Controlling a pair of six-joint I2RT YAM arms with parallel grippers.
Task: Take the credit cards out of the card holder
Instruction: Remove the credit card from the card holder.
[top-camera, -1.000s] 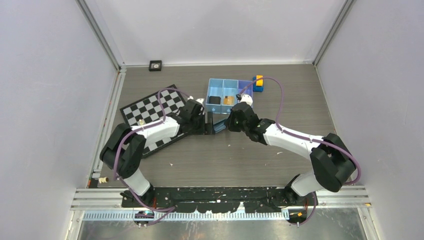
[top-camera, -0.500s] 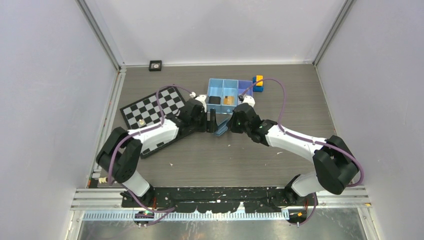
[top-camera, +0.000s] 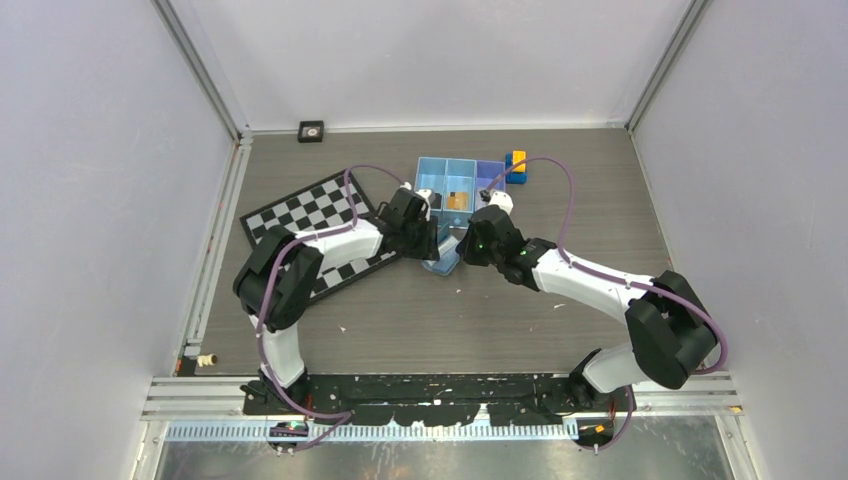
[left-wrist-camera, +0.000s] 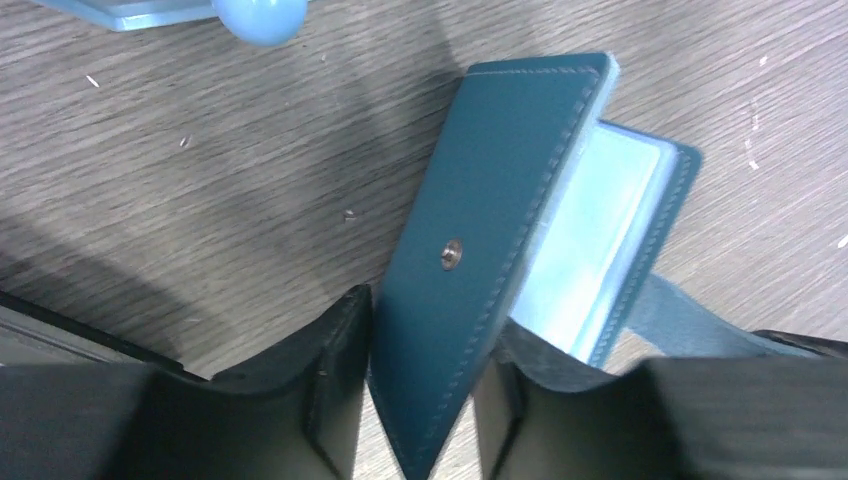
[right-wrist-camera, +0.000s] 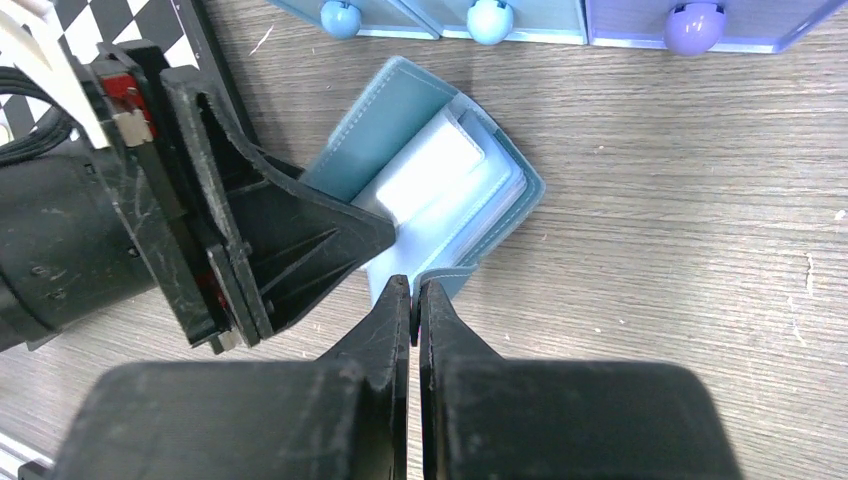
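Grip comes first: our right gripper (right-wrist-camera: 413, 292), bottom centre of its wrist view, is pinched fully together on the thin closing tab (right-wrist-camera: 447, 277) of the card holder (right-wrist-camera: 385, 115). Our left gripper (left-wrist-camera: 425, 335) stands partly spread, its jaws either side of the dark snap flap (left-wrist-camera: 470, 230) that rises between them at the bottom of the left wrist view. They look to be touching its edges, but we cannot tell whether they actually press.

Between the two grippers the holder lies open on the table (right-wrist-camera: 700, 200), just below the blue tray (right-wrist-camera: 520, 22) with round knobs, with its lighter lining facing up. A pale credit card (right-wrist-camera: 428, 165) sits in the pocket, one short end showing.

We judge the holder light, soft and floppy, apt to slide or fold unless both ends are pinned. The card should be stiff, thin and slick. We would take it by that exposed end and draw it along the pocket. A tan card shows in the tray's middle compartment.
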